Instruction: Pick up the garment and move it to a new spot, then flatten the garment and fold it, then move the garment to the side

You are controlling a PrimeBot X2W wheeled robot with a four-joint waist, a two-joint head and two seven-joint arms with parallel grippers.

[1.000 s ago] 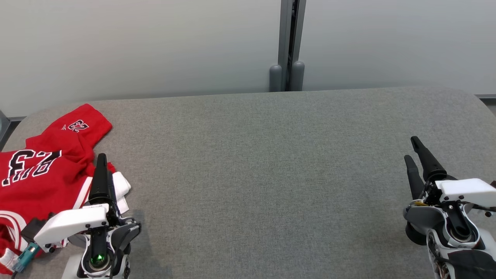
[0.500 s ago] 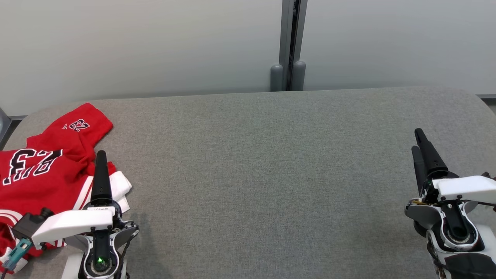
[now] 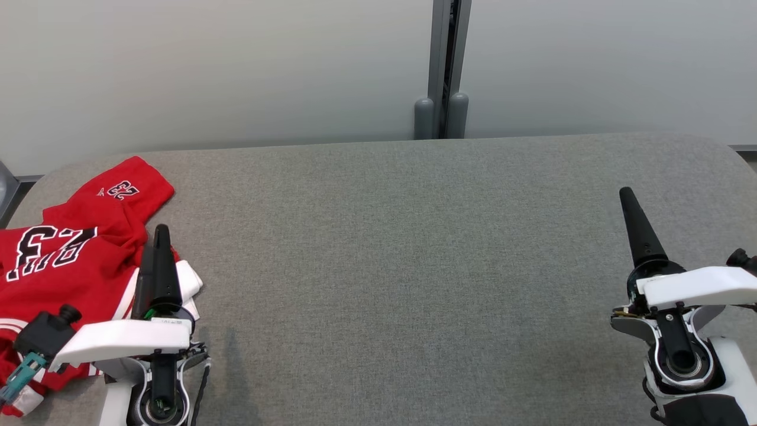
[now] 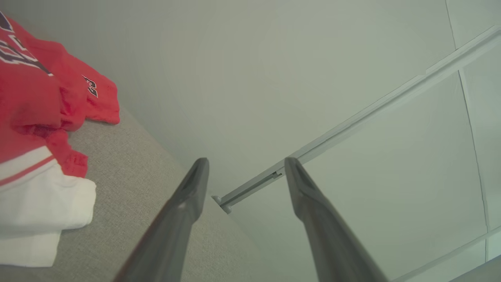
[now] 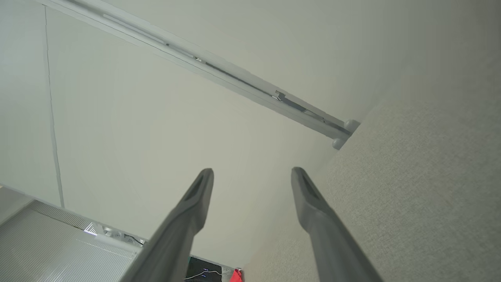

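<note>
Red jersey lies crumpled at the far left end of the grey desk, its number 23 upside down, a white-trimmed fold poking out on its right. Left hand sits over that white fold; from the head its two fingers line up as one dark spike, so the gap is hidden there. The left wrist view settles it: fingers spread wide, nothing between them, jersey off to their left on the desk. Right hand is at the desk's right end, well apart from the jersey. Its wrist view shows fingers wide apart too, empty, aimed at the pale wall and its rail
</note>
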